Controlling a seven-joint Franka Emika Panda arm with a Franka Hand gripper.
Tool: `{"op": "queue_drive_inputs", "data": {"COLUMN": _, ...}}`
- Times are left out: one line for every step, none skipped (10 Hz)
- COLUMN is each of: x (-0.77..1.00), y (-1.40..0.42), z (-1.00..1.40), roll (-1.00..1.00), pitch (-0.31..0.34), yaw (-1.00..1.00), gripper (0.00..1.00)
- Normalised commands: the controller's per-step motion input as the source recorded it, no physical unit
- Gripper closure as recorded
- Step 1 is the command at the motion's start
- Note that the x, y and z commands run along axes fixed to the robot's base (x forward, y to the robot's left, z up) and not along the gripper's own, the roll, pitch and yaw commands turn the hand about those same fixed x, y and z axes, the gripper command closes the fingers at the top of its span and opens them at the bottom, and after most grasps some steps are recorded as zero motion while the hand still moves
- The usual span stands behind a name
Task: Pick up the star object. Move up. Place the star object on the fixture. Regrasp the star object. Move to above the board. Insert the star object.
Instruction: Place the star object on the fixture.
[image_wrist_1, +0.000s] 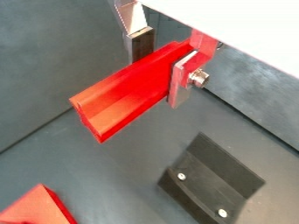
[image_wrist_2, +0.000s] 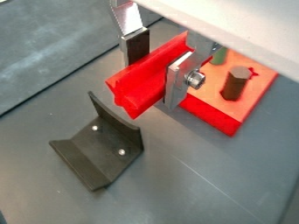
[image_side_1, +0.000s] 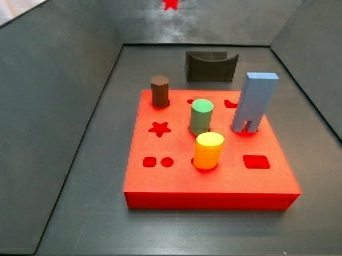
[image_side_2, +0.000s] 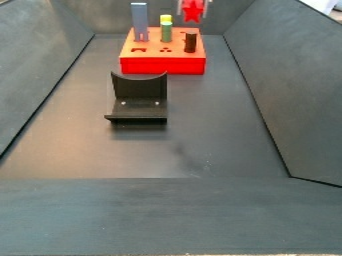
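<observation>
My gripper (image_wrist_1: 162, 66) is shut on the red star object (image_wrist_1: 117, 98), a long red prism clamped between the two silver fingers; both wrist views show this (image_wrist_2: 158, 66). It hangs high above the floor. In both side views only the star object's end shows at the top edge (image_side_1: 171, 5) (image_side_2: 195, 9). The dark fixture (image_wrist_2: 100, 144) stands on the floor below, in front of the red board (image_side_1: 214, 190). The board's star-shaped hole (image_side_1: 160, 128) is open.
On the board stand a brown hexagonal prism (image_side_1: 160, 91), a green cylinder (image_side_1: 202, 115), a yellow cylinder (image_side_1: 209, 150) and a blue block (image_side_1: 255, 102). Grey walls slope up around the dark floor (image_side_2: 187, 150).
</observation>
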Motion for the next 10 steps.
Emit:
{"op": "queue_drive_inputs", "data": {"x": 1.0, "y": -0.01, "z": 0.03, "roll": 0.09, "pitch": 0.125, "yaw": 0.09, "gripper": 1.0}}
{"op": "queue_drive_inputs", "data": {"x": 1.0, "y": -0.01, "z": 0.03, "roll": 0.09, "pitch": 0.138, "yaw": 0.08, "gripper": 1.0}}
{"op": "queue_drive_inputs", "data": {"x": 1.0, "y": -0.02, "z": 0.02, "roll": 0.09, "pitch": 0.153, "yaw": 0.06, "gripper": 1.0}}
{"op": "queue_drive_inputs", "data": {"x": 1.0, "y": 0.76, "z": -0.2, "roll": -1.0, "pitch": 0.263, "yaw": 0.12, "gripper": 1.0}}
{"op": "queue_drive_inputs", "data": {"x": 1.0, "y": 0.79, "z": -0.21, "roll": -1.0, "pitch": 0.263, "yaw": 0.11, "gripper": 1.0}}
{"op": "queue_drive_inputs", "data": {"x": 1.0, "y": 0.71, "z": -0.16, "roll": -1.0, "pitch": 0.261, "yaw": 0.07, "gripper": 1.0}}
{"op": "queue_drive_inputs", "data": {"x": 1.0, "y": 0.57, "z": -0.08, "roll": -1.0, "pitch": 0.275, "yaw": 0.04, "gripper": 1.0}}
{"op": "queue_drive_inputs", "data": {"x": 1.0, "y": 0.48, "z": -0.07, "roll": -1.0, "pitch": 0.28, "yaw": 0.03, "gripper": 1.0}}
{"op": "queue_drive_inputs", "data": {"x": 0.97, "y": 0.28, "z": -0.06, "roll": -1.0, "pitch": 0.278, "yaw": 0.0, "gripper": 1.0}}
{"op": "queue_drive_inputs", "data": {"x": 0.9, "y": 0.16, "z": -0.04, "roll": -1.0, "pitch": 0.282, "yaw": -0.03, "gripper": 1.0}}
